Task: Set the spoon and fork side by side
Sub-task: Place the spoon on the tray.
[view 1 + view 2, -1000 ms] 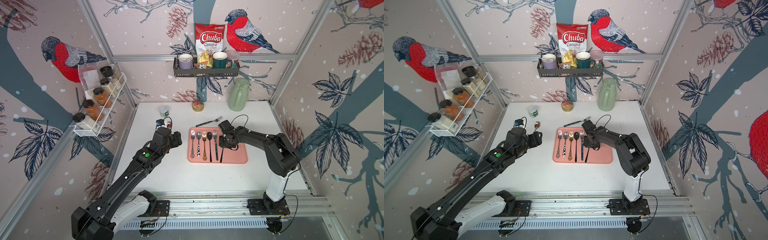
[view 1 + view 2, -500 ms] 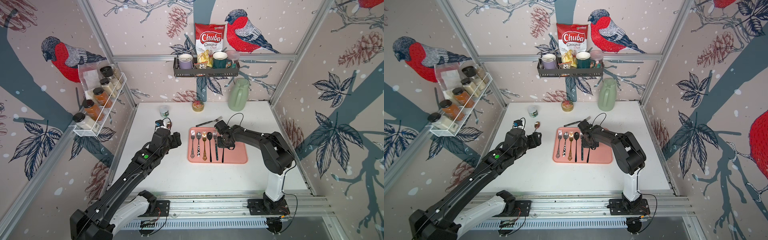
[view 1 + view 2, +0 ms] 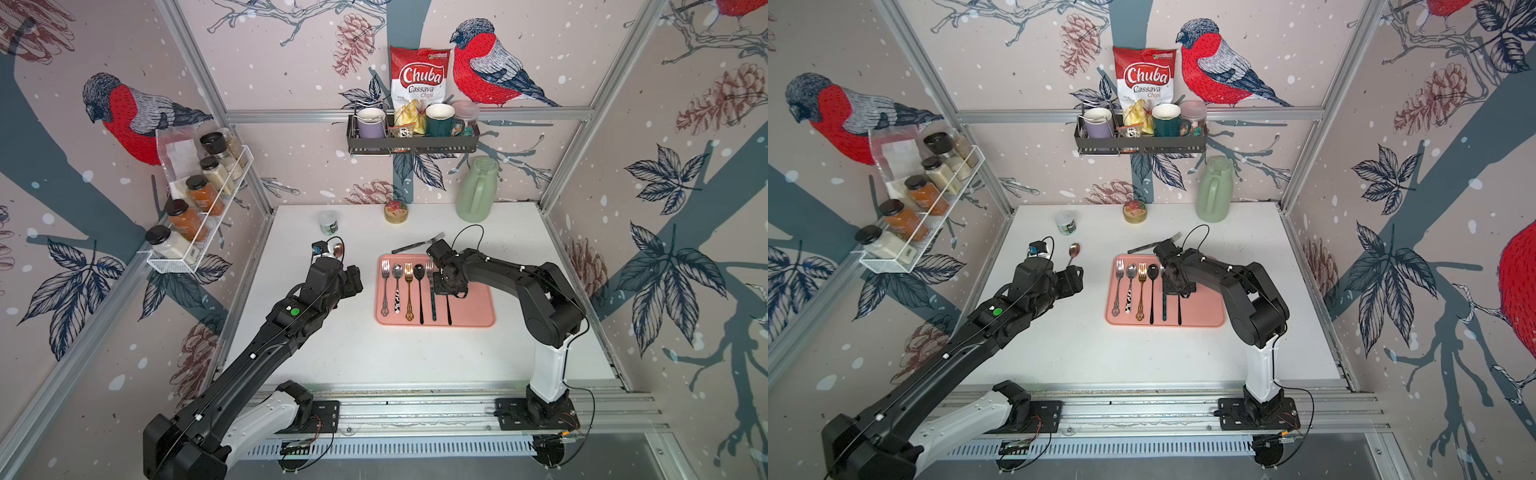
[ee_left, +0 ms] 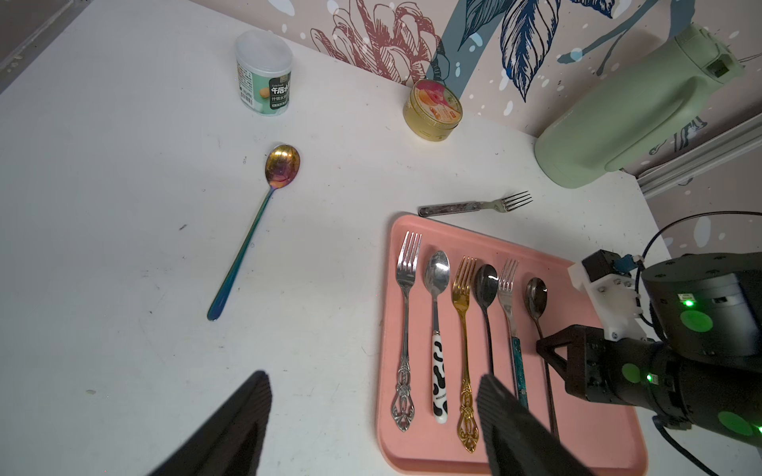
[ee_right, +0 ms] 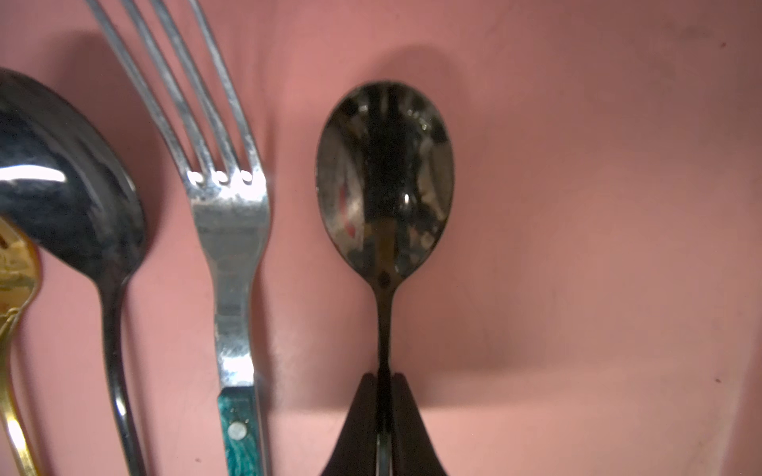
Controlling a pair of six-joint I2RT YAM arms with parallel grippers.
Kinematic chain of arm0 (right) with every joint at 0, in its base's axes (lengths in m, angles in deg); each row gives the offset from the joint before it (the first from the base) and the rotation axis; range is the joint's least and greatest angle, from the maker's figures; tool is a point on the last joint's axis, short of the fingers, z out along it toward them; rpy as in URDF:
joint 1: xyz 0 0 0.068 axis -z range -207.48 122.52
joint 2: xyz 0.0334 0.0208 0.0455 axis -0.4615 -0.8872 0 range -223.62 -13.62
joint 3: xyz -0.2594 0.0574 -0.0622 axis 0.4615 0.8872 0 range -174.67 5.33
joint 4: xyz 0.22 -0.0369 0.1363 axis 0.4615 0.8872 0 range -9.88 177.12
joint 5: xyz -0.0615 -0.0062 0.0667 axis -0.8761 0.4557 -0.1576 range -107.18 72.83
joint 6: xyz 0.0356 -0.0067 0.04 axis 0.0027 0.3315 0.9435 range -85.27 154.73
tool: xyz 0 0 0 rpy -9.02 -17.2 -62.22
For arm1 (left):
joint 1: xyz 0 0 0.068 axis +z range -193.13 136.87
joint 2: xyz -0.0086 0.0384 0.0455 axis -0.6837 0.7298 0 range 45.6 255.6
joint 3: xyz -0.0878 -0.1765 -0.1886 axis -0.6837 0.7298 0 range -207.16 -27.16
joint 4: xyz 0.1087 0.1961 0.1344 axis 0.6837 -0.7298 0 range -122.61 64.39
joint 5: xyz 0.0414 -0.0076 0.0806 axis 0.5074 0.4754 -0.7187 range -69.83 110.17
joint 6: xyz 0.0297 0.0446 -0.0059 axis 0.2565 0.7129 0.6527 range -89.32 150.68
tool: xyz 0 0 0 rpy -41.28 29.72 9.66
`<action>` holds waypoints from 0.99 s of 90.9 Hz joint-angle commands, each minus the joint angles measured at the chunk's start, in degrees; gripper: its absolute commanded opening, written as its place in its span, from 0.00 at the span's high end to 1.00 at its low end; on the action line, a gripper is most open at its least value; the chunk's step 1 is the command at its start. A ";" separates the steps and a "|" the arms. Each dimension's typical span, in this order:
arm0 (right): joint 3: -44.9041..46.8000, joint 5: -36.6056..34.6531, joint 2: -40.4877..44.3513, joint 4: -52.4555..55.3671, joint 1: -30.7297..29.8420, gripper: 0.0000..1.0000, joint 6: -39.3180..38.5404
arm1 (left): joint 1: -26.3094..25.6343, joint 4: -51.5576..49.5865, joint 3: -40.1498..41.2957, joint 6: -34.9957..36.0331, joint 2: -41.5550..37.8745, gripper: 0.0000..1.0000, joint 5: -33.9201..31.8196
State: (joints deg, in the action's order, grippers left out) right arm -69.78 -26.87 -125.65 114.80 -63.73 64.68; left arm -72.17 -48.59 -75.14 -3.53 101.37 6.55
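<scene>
Right tool (image 5: 384, 381) pinching black spoon (image 5: 385, 177) beside teal fork (image 5: 229, 230), third pair on tray (image 3: 473, 307); left tool (image 4: 373, 381) spread, rainbow spoon (image 4: 264, 214) and loose fork (image 4: 474, 205) ahead look unpaired.

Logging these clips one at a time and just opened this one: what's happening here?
The right gripper is shut on the thin handle of a dark spoon over the pink tray, right beside the teal-handled fork, at the end of a row of alternating forks and spoons. The left gripper hangs open above the table beside the tray, holding nothing. A rainbow-tinted spoon and a loose fork lie on the table outside the tray, not yet paired.
</scene>
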 commanded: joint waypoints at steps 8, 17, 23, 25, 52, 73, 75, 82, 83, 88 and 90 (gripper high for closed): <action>-0.80 0.53 -0.39 -0.20 0.00 0.89 0.72 | -0.10 1.37 0.26 0.45 0.42 0.21 -0.37; -1.25 0.51 -0.93 -0.35 0.20 0.89 1.99 | -0.13 1.56 0.40 0.31 0.62 0.21 -0.42; -1.75 0.81 -1.51 -0.36 0.39 0.89 2.94 | -0.14 2.01 0.72 0.24 0.85 0.20 -0.36; -1.85 0.97 -1.59 -0.50 0.35 0.89 3.05 | -0.10 2.10 0.71 0.26 1.01 0.21 -0.39; -0.15 0.75 3.56 -0.55 1.02 0.65 3.38 | -0.14 6.40 -2.08 5.05 8.46 0.18 4.06; 2.40 0.18 12.32 0.29 1.95 0.64 2.18 | -0.22 5.36 -17.92 18.42 28.40 0.19 9.07; 2.93 0.28 13.18 0.17 2.14 0.64 2.10 | -0.23 6.21 -19.14 19.83 29.92 0.19 9.72; 5.00 0.99 16.16 -0.90 2.80 0.64 1.89 | -0.23 8.44 -24.13 24.05 35.91 0.20 12.34; 5.34 1.12 16.50 -1.05 2.91 0.64 1.83 | -0.19 8.46 -24.85 24.65 36.91 0.20 12.67; 7.05 1.35 18.75 -2.11 3.33 0.64 1.63 | -0.21 7.44 -29.27 27.39 42.10 0.21 14.03; 7.80 1.35 19.71 -2.58 3.50 0.64 1.63 | -0.23 6.33 -31.31 28.20 44.17 0.22 14.39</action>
State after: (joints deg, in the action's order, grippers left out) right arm -64.45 -25.80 -109.37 113.62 -61.02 67.42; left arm -72.21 -43.21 -99.97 16.09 138.72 16.34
